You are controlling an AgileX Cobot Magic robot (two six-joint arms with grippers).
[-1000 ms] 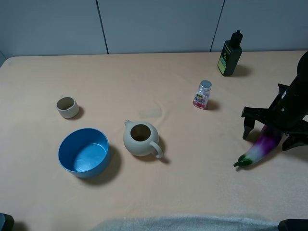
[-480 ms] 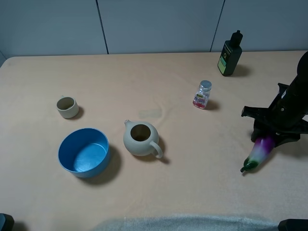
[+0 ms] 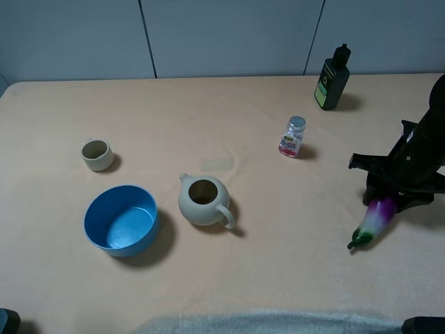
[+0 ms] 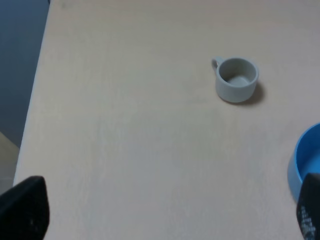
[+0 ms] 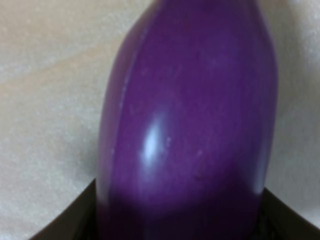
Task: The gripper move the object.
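1 eggplant (image 3: 376, 221) in R gripper (image 3: 393, 197), 1 teapot (image 3: 203, 202)

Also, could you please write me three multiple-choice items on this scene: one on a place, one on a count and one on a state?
1. Where is the eggplant?
A. At the right of the table, under the right gripper
B. In the blue bowl
C. Beside the small cup

2. How many bottles stand on the table?
A. One
B. Two
C. Three

3. How do the right gripper's fingers stand?
A. Open above the eggplant
B. Shut on nothing
C. Shut on the eggplant

Answers:
1 A: the exterior high view shows it there, far from bowl and cup.
2 B: only a small clear bottle and a dark bottle are there.
3 C: the right wrist view shows purple skin filling the space between the fingers.
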